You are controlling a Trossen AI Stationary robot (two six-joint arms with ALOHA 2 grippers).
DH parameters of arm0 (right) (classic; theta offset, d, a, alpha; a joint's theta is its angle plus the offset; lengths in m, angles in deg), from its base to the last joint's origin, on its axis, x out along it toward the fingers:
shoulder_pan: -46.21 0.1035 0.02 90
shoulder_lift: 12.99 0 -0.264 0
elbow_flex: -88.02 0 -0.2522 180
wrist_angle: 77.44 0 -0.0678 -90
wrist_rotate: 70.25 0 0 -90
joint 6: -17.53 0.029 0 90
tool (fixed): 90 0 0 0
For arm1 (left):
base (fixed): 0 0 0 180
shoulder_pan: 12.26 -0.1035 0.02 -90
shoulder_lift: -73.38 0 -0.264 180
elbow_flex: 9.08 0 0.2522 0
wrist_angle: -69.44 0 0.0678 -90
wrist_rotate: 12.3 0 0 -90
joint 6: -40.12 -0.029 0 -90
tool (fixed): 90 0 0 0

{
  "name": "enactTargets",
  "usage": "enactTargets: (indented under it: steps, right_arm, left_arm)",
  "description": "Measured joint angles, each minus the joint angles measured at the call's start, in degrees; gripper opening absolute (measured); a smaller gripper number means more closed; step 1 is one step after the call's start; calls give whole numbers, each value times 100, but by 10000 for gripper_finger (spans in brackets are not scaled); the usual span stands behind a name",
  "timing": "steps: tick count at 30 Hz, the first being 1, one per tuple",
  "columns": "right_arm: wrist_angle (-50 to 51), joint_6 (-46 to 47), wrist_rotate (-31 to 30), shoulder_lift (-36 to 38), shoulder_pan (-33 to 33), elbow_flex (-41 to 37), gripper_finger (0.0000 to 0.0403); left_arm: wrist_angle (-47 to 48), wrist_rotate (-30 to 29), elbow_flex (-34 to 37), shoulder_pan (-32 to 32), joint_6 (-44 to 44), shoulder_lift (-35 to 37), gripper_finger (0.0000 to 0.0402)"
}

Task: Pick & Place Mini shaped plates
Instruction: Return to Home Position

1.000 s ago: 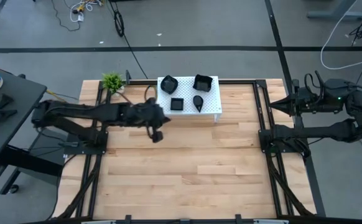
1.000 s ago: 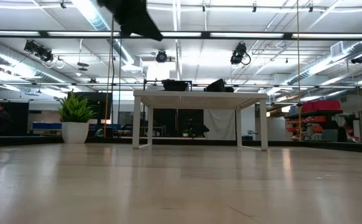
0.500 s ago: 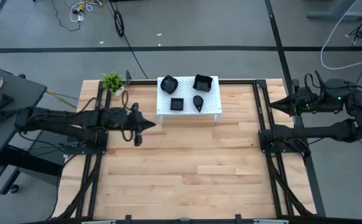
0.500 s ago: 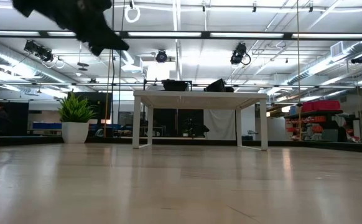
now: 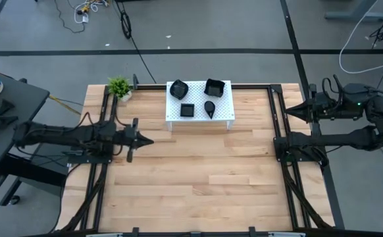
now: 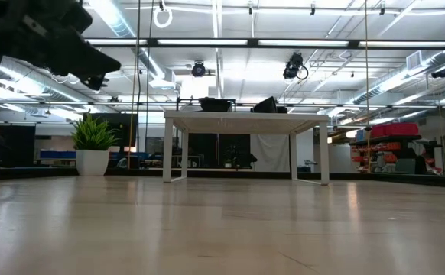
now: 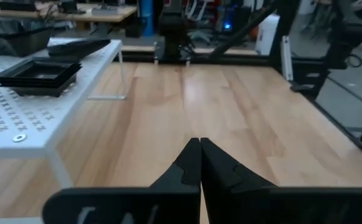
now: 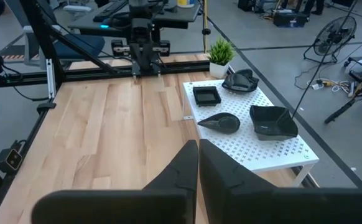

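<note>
At the table's (image 5: 198, 174) left edge the left gripper (image 5: 141, 139) hangs closed and empty, the right gripper (image 5: 294, 110) likewise opposite, since the plates (image 5: 187, 110) sit, spread out, on the stand (image 5: 225, 112).

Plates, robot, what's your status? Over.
Left fingers shut, empty, over table's left side. Right fingers shut, parked right. Plates all on white stand. Plant sits beside stand.

Overhead, table-level low, wrists inward, all seemingly sharing stand (image 5: 226, 109)
</note>
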Motion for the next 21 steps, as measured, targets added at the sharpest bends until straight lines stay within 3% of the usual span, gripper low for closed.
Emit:
enactTargets:
  steps: [21]
  right_arm:
    - [-2,0,0,0,2,2,20]
  left_arm:
    - [95,215,825,7,-35,1879,0]
